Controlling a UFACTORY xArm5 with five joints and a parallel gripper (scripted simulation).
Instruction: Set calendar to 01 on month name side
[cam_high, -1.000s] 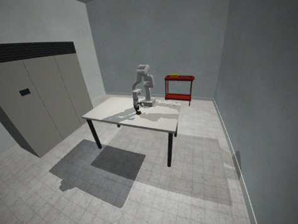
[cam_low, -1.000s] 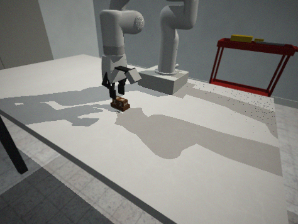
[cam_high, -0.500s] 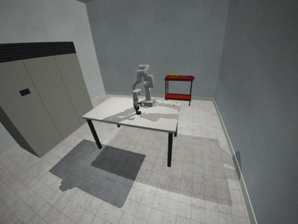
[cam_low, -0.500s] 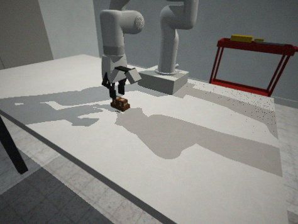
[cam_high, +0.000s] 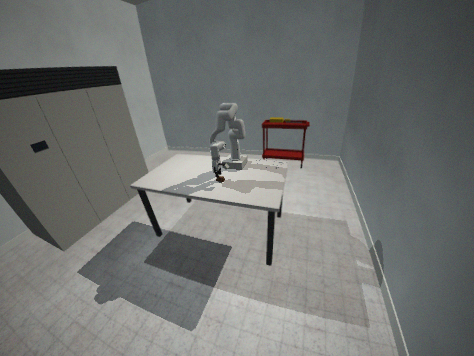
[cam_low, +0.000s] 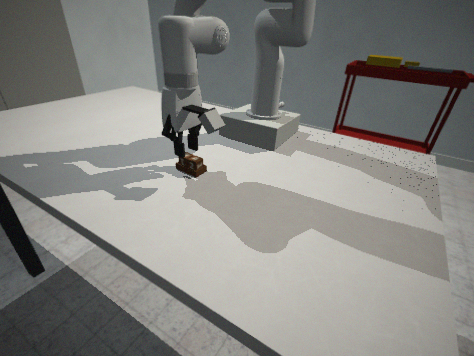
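Grey-walled room with a tiled floor; a white rectangular surface on black legs carries the work. The small brown wooden calendar tray with its cubes rests flat near the surface's middle, digits too small to read. The black-fingered gripper hangs directly above it, half-parted, gripping nothing. A red metal cart stands behind.

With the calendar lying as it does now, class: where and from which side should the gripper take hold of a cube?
Probably from straight above, across two opposite upright sides. The cubes sit low in the brown tray, so only their tops stand free. The gripper hangs half-open above them, holding nothing.
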